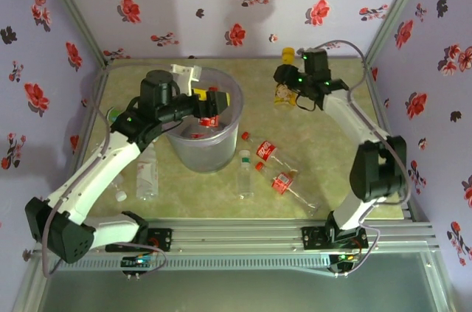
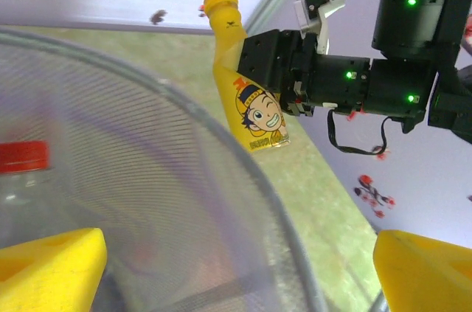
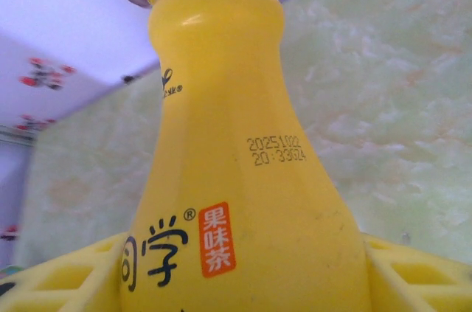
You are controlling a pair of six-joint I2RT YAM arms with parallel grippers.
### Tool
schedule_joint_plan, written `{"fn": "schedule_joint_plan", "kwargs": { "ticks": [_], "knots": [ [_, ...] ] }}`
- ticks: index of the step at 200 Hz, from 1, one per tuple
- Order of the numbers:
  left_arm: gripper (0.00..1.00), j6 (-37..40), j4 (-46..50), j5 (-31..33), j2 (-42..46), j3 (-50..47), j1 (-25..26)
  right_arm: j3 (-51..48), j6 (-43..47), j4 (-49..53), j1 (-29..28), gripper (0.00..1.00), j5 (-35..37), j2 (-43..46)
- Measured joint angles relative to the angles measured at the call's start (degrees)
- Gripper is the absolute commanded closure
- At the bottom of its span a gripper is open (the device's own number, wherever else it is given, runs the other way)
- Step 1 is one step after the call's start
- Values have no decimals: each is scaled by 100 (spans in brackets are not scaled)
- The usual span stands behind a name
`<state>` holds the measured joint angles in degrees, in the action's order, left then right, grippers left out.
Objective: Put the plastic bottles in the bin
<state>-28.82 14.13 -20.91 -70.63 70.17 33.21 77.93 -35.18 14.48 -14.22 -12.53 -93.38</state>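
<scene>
The right tool (image 1: pixel 286 83) is clamped on the yellow bottle (image 3: pixel 221 142), near the far edge of the surface (image 1: pixel 324 172). It should keep a firm grip, lift clear, and carry the bottle left to the left tool. The left tool (image 1: pixel 209 111), fingers apart above the bin, should take the bottle from the right one.

Table (image 1: pixel 199 194): pale green marbled top. Bin (image 1: pixel 214 153) stands left of centre, toward the far edge. Clear bottle (image 1: pixel 147 176) lies near the left edge. Pale-capped bottle (image 1: pixel 245 177) at centre. Red-labelled bottle (image 1: pixel 267 152) and second red-labelled bottle (image 1: pixel 283 181) lie just right of it. A red-labelled bottle's red cap (image 1: pixel 245 136) beside the bin. Yellow bottle (image 1: pixel 283 92) tilted near the far edge, base contact unclear.
</scene>
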Motion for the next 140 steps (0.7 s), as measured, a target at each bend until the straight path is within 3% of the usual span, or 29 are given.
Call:
{"fn": "schedule_joint_plan", "kwargs": {
  "ticks": [69,108,140],
  "knots": [
    [0,-304,-754,-739,-713,466,651,-1591,-1172,-2076,212,41,-1370,1744],
    [1,-396,-953,-885,-1198,719,861,-1904,-2072,-3285,212,42,-1991,1908],
    [2,-586,-1335,-955,-1585,828,946,-1993,-2417,-3650,142,42,-2310,1908]
  ]
}}
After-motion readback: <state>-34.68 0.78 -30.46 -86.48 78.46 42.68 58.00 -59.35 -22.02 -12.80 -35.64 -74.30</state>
